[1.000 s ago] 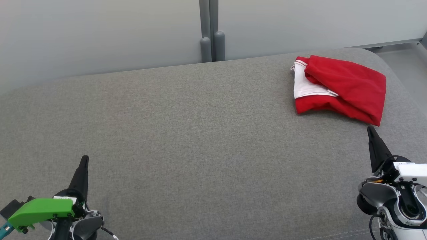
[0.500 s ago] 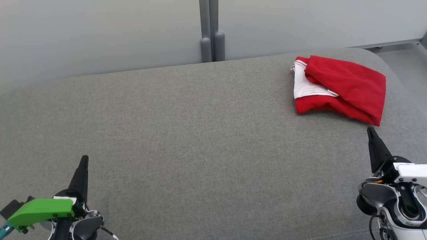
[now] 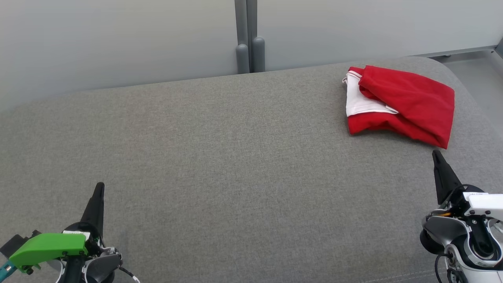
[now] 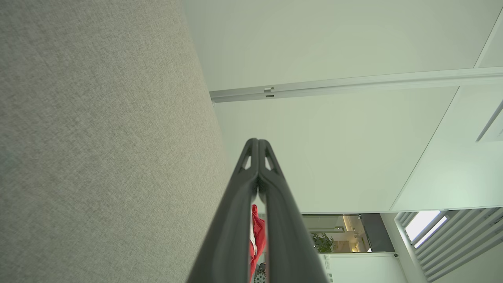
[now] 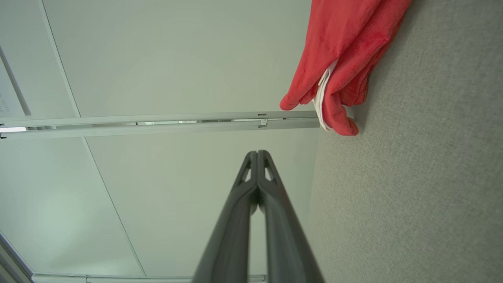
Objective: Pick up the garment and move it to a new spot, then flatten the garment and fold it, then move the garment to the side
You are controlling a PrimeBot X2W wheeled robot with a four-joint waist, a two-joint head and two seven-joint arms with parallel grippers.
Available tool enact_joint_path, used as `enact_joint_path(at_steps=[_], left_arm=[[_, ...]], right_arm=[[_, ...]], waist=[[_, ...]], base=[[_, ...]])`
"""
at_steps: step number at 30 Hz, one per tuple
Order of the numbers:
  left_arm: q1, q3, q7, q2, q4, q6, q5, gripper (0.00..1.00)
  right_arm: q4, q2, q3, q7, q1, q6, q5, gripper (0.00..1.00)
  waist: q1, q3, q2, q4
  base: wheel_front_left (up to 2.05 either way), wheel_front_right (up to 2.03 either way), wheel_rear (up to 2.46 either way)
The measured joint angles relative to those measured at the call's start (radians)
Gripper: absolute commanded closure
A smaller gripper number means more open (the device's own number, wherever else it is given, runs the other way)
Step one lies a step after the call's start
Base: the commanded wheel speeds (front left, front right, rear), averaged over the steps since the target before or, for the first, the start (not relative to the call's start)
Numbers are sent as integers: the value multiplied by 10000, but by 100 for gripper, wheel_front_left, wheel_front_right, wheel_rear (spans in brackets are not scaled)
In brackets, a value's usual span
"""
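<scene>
Garment (image 3: 412, 104) lies on a grey upholstered surface (image 3: 235, 157), at its far right corner, near the rounded edge. Behind the surface: pale wall panels (image 3: 118, 39), joined at a grey post (image 3: 247, 43). Garment is red with a white band, folded over into a compact bundle, not held. Right gripper (image 3: 436, 155) sits just short of the bundle's near corner, apart from it, fingers pressed together. Left gripper (image 3: 99, 188) at near left, well apart from garment, fingers likewise pressed together, tips meeting, nothing between them.
</scene>
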Motion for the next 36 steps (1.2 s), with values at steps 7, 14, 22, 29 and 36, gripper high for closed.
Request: enact_joint_path(at_steps=[7, 14, 22, 29, 36], left_arm=[[-21, 0, 0, 0, 19, 0, 0, 100], [-41, 2, 0, 0, 36, -75, 0, 100], [-46, 2, 0, 0, 54, -75, 0, 100], [-49, 2, 0, 0, 81, -77, 0, 100], [-51, 4, 0, 0, 94, -77, 0, 100]], right_arm=[[12, 4, -2, 0, -3, 2, 0, 100], [35, 10, -8, 0, -14, 2, 0, 100], [46, 15, -12, 0, -29, 2, 0, 100], [52, 15, -15, 0, -35, 4, 0, 100], [58, 17, -17, 2, -51, 4, 0, 100]], waist=[[0, -1, 0, 0], [0, -2, 0, 0], [0, -3, 0, 0], [0, -4, 0, 0], [0, -4, 0, 0]], base=[[0, 0, 0], [0, 0, 0], [0, 0, 0], [0, 0, 0], [0, 0, 0]])
